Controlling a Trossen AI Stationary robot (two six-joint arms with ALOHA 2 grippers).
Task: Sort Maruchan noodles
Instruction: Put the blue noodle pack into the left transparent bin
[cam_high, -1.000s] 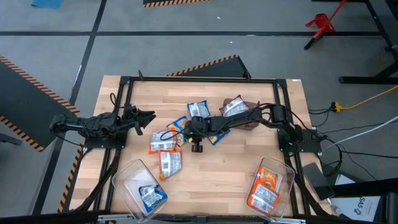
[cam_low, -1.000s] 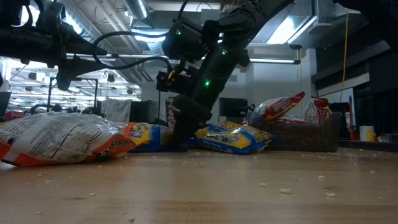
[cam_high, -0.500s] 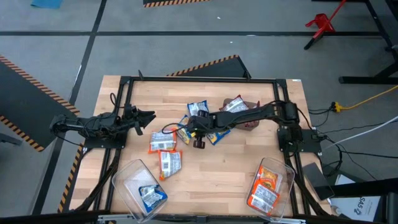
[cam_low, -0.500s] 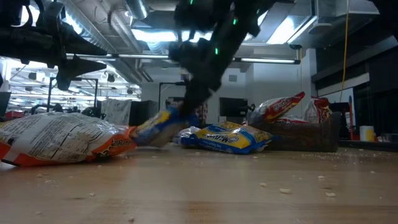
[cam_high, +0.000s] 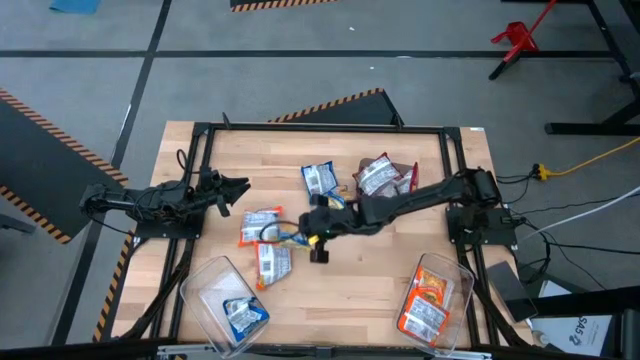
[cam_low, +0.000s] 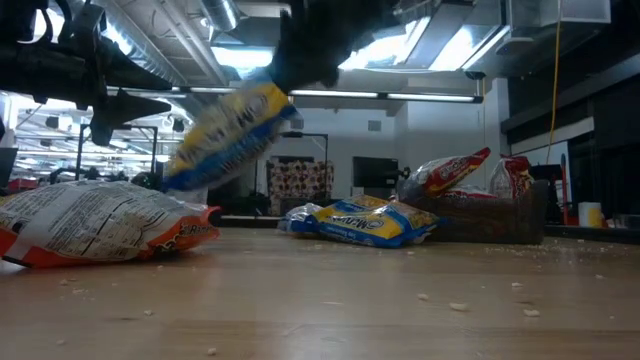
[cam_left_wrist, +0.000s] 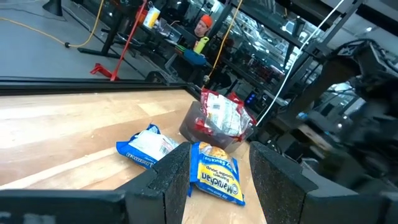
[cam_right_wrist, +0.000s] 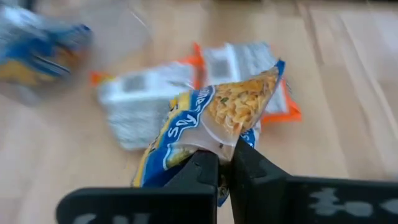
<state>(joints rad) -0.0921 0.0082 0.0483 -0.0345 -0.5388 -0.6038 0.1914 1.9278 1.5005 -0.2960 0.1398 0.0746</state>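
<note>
My right gripper (cam_high: 304, 236) hangs over the table's middle, shut on a blue-yellow noodle packet (cam_right_wrist: 205, 118); the packet (cam_low: 230, 135) is above the table. Two orange-accented packets (cam_high: 262, 225) (cam_high: 272, 262) lie flat on the wood just left of it. A blue packet (cam_high: 320, 178) and another blue-yellow packet (cam_low: 360, 222) lie farther back. Red packets (cam_high: 378, 175) sit in a brown box (cam_low: 480, 215). My left gripper (cam_left_wrist: 217, 180) stands open at the table's left side, level, with nothing between its fingers. My right gripper pinches the blue-yellow packet by its clear sealed edge (cam_right_wrist: 217, 144) at one end, between its two fingers (cam_right_wrist: 202, 171). The fingers slant downward from the table's right. The packet is lifted clear of the table and hangs tilted, its free end (cam_low: 185, 175) lower.
A clear bin (cam_high: 205, 285) at the near left holds a blue packet (cam_high: 240, 315). A clear bin (cam_high: 450, 275) at the near right holds orange packets (cam_high: 428, 300). A black frame (cam_high: 320, 128) borders the table. Bare wood lies between the bins.
My right gripper has risen and drawn toward the table's near edge, staying shut on the blue-yellow packet. The packet, which lay on the table, tipped up at one end and is now lifted clear, hanging tilted.
</note>
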